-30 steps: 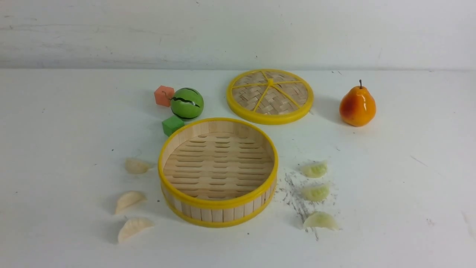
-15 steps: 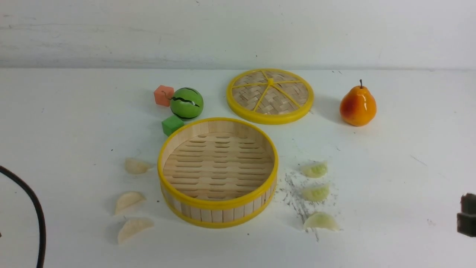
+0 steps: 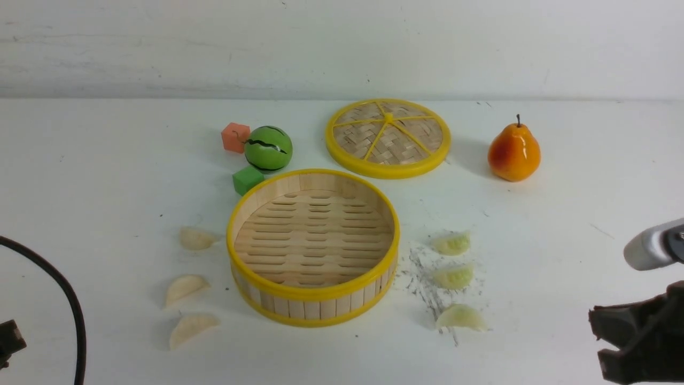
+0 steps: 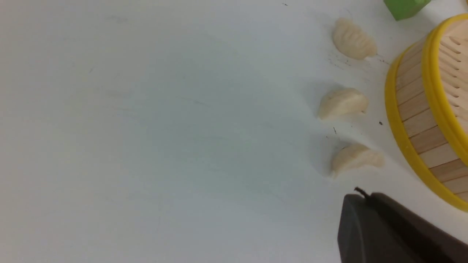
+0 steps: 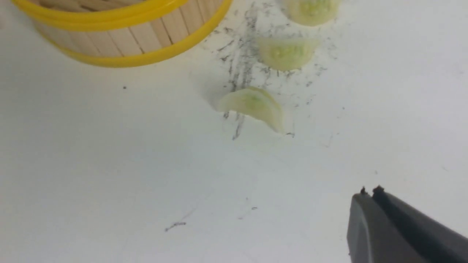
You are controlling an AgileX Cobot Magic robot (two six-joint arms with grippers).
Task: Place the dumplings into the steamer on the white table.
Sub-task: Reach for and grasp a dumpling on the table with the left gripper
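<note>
Midway across the tabletop, toward its near edge, stands the steamer. Three cream dumplings lie in a row on its left-edge side. Three green dumplings lie on its right-edge side, over grey scratches. None touches the steamer. Toward the far edge sit a lid, a pear, a melon ball, an orange cube and a green cube. The right hand shows at the near right corner. A dark tip of the left hand shows at the near left corner, beside a black cable.

From the left wrist, the left hand is closed tight with nothing in it, well apart from the closest cream dumpling.

From the right wrist, the right hand is likewise pressed closed and holds nothing. It is well apart from the closest green dumpling.
</note>
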